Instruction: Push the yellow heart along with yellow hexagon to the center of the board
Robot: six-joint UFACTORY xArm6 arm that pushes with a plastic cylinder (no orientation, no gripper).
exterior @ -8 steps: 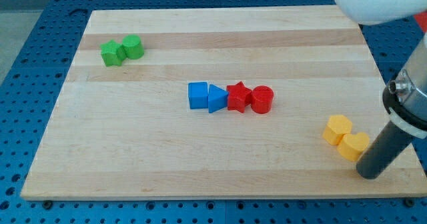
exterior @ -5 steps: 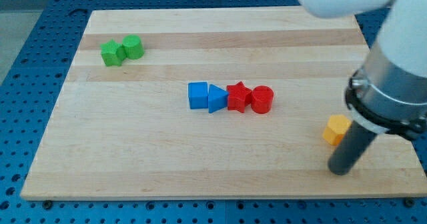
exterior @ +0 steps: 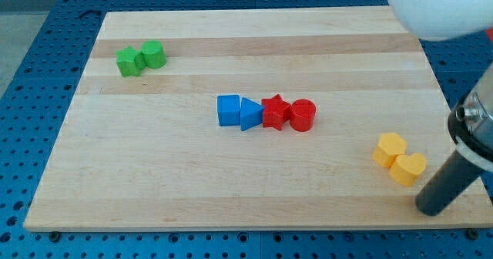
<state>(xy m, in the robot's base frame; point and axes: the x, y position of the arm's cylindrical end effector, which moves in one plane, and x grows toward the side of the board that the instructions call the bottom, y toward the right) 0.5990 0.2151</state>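
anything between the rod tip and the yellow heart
No. In the camera view, my tip sits just toward the view's bottom right of the yellow heart, with only a sliver of bare board between them.

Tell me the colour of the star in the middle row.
Red. The star shows clearly in the camera view, between a blue triangle and a red cylinder.

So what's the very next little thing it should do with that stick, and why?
Probably slide my tip up-left into the yellow heart. The tip sits just below-right of the heart, and the yellow hexagon touches the heart's far side, so one push moves both toward the centre.
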